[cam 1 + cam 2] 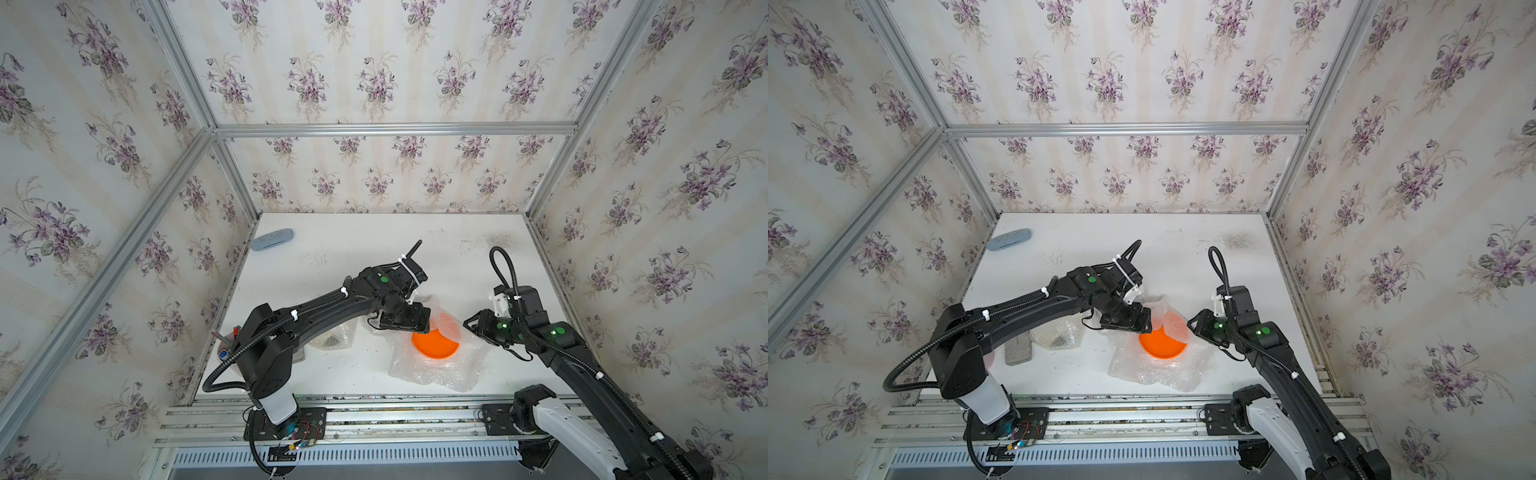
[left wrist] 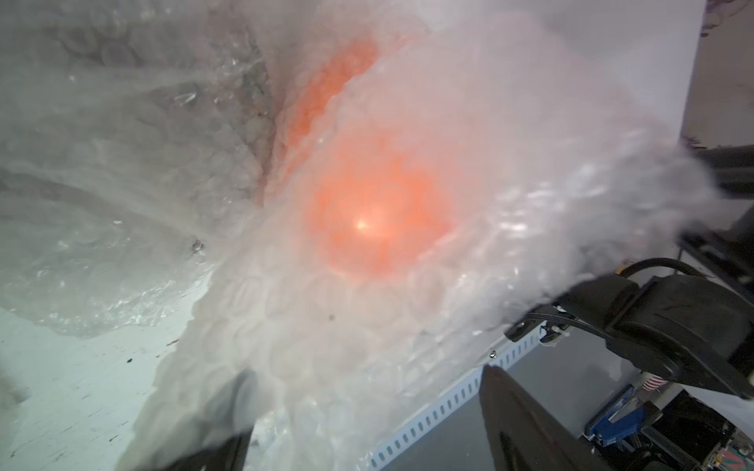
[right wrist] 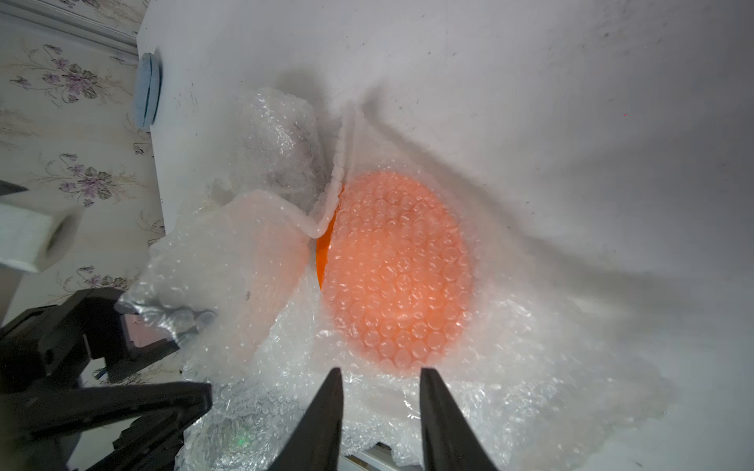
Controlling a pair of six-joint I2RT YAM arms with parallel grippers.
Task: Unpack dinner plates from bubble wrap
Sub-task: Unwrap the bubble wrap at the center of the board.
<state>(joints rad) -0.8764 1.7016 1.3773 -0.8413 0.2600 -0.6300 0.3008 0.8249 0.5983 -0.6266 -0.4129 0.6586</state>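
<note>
We judge the step in hand to be the opening of the bubble wrap (image 1: 432,376) around the orange plate (image 1: 432,348), which lies on its spread sheet at the near middle of the table (image 1: 374,249), between the two arms. In both top views the near part of the plate is bare, while a flap covers its far side. The left gripper (image 2: 367,391) hovers at that far edge with its jaws wide apart; a fold of wrap drapes across one finger but nothing is pinched. The right gripper (image 3: 380,375) sits just beside the plate's rim with a clear gap between its jaws and holds nothing. The next move, in our judgement, calls for a pinch on the covering flap and a pull clear of the plate. A second wrapped bundle (image 1: 332,338) waits beside the left arm. We find no brand, label or legible writing anywhere.
</note>
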